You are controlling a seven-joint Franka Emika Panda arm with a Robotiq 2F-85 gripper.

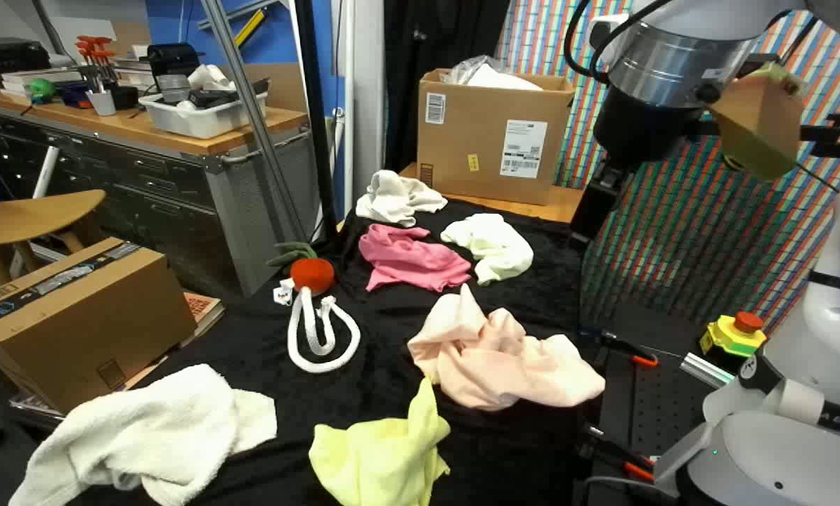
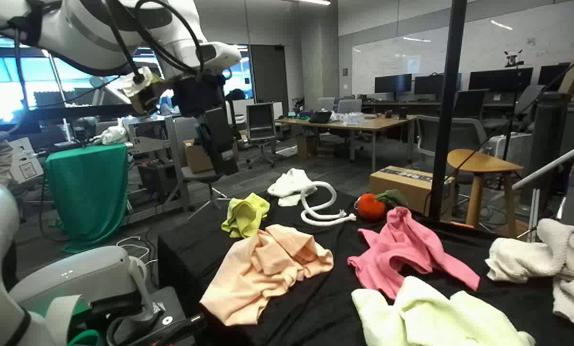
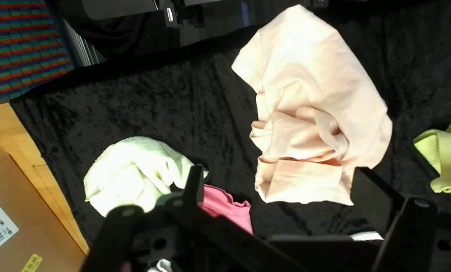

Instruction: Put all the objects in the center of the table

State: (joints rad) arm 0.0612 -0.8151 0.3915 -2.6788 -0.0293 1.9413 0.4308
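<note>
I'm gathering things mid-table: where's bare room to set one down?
Bare: the black cover between the white rope, peach cloth and yellow-green cloth; also between the peach cloth and pale green cloth. Crowded: the pink cloth, with the pale green cloth and off-white cloth close by.

The draped table (image 1: 384, 330) bears cloths (image 1: 412, 260), cord (image 1: 310, 318) and ball (image 1: 313, 275).
</note>
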